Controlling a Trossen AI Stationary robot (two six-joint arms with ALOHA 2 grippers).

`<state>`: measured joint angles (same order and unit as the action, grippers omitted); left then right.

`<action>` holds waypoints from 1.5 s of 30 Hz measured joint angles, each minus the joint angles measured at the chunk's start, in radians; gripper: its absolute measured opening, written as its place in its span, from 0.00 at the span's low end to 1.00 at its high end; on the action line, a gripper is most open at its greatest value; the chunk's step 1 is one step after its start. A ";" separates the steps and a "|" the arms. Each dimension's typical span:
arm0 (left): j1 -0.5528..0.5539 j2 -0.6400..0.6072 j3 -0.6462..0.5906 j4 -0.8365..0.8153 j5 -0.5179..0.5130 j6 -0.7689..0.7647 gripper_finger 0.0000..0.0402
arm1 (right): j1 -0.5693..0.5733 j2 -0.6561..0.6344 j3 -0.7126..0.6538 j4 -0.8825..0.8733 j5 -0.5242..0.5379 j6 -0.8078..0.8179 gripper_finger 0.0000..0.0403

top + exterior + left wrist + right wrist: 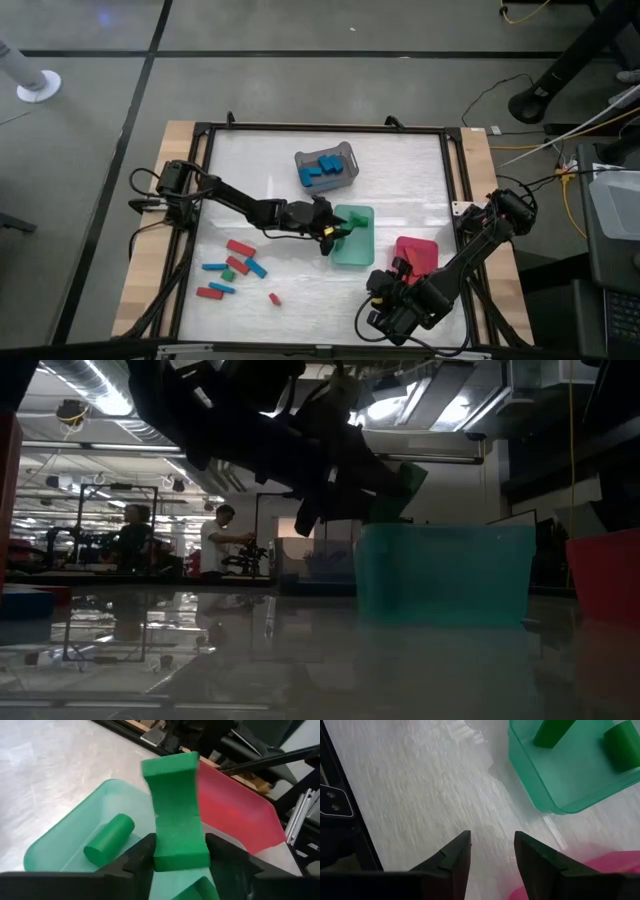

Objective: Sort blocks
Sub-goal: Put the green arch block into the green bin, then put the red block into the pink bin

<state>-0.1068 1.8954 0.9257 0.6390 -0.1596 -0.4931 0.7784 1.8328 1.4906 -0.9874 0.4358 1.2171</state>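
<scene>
Left end effector (180, 855) is clamped on a waisted green block (175, 815), held above the translucent green plastic tray (362, 250) w/ a green cylinder (109, 840) inside. Risk: released off-centre, the block may tip over the rim onto the bench (260, 170) or red tray (422, 252). Right end effector (491, 852) waits apart-fingered, empty, near bench edge.

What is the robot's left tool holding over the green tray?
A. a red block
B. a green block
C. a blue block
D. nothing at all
B: in the left wrist view the left tool is shut on a green block, held above the green tray, where a green cylinder already lies.
</scene>
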 joint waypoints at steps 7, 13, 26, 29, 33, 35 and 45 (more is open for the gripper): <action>0.005 -0.009 0.000 0.005 0.000 -0.047 0.55 | 0.000 0.000 0.000 0.000 -0.001 0.000 0.38; 0.005 -0.100 -0.001 -0.056 0.156 -0.014 0.55 | 0.000 0.000 0.000 0.011 -0.001 0.000 0.38; -0.114 -0.509 0.001 -0.986 0.476 0.187 0.54 | 0.000 0.000 0.000 0.048 0.010 -0.001 0.38; -0.176 -0.557 0.001 -1.213 0.396 0.128 0.54 | 0.000 0.000 0.000 0.050 0.017 -0.022 0.38; -0.268 -0.562 -0.001 -1.448 0.311 0.059 0.54 | 0.000 0.000 0.000 0.051 0.027 -0.027 0.38; -0.310 -0.555 -0.001 -1.522 0.287 0.050 0.54 | 0.000 0.000 0.000 0.052 0.027 -0.027 0.38; -0.419 -0.545 -0.090 -1.577 0.009 0.108 0.54 | 0.000 0.000 0.000 0.066 0.028 -0.027 0.38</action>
<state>-0.5263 1.3502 0.8354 -0.9376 -0.1504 -0.3855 0.7784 1.8328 1.4906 -0.9219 0.4637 1.1904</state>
